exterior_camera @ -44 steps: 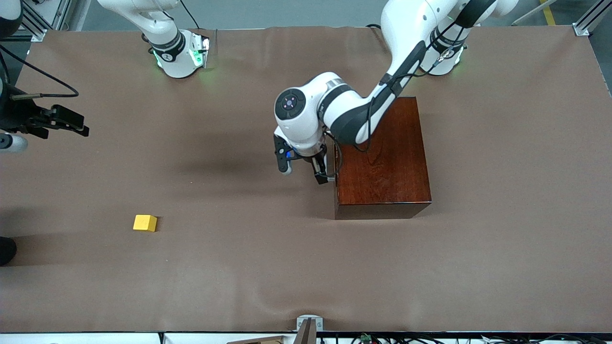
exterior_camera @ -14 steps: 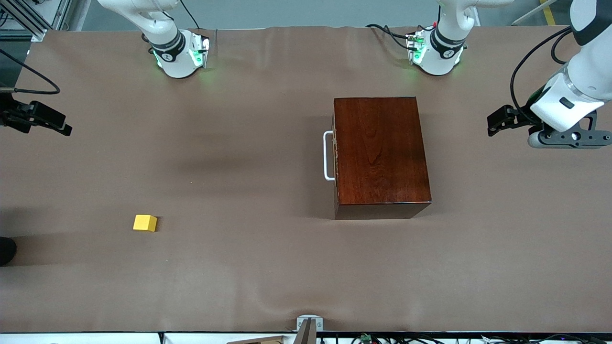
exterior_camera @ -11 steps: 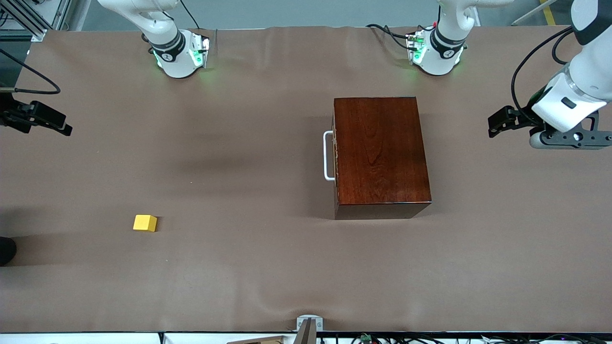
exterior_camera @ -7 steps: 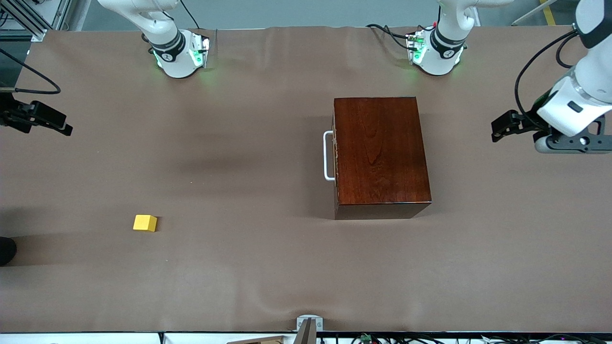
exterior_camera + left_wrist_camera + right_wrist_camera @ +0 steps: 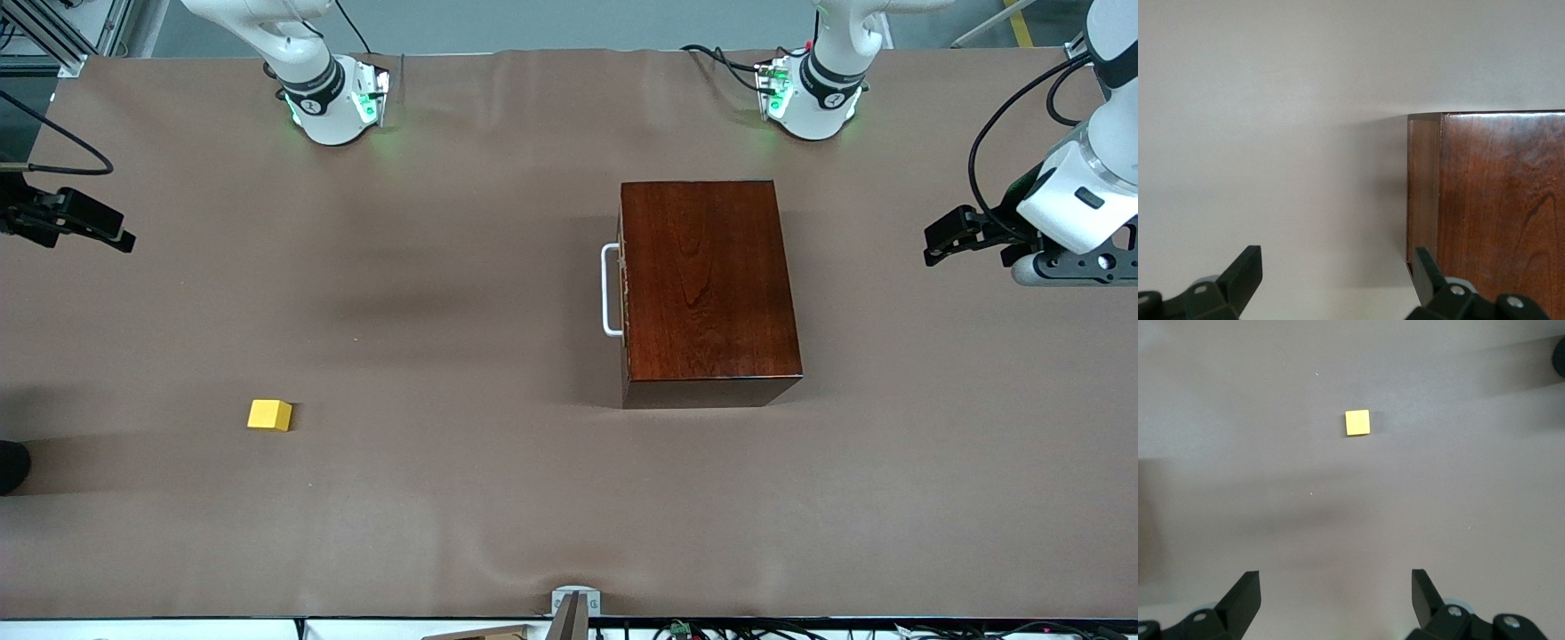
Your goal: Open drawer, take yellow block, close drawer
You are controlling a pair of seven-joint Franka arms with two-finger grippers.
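Observation:
The dark reddish-brown wooden box (image 5: 711, 293) stands mid-table with its drawer pushed fully in. The white bar handle (image 5: 610, 290) faces the right arm's end of the table; the drawer's pale inside is hidden. The yellow block (image 5: 269, 414) lies on the mat toward the right arm's end, nearer the front camera than the box. It also shows in the right wrist view (image 5: 1357, 423). My left gripper (image 5: 935, 245) hangs open and empty over the mat at the left arm's end, apart from the box (image 5: 1498, 213). My right gripper (image 5: 123, 240) is open and empty at the right arm's end.
Brown mat (image 5: 462, 498) covers the whole table. The two arm bases (image 5: 333, 98) (image 5: 809, 93) stand along the edge farthest from the front camera. A small metal bracket (image 5: 573, 604) sits at the edge nearest it.
Three seconds ago my left gripper was at the drawer handle; it has since pulled away to the left arm's end. The drawer stays shut. The block has not moved; the right arm has drawn back and up slightly.

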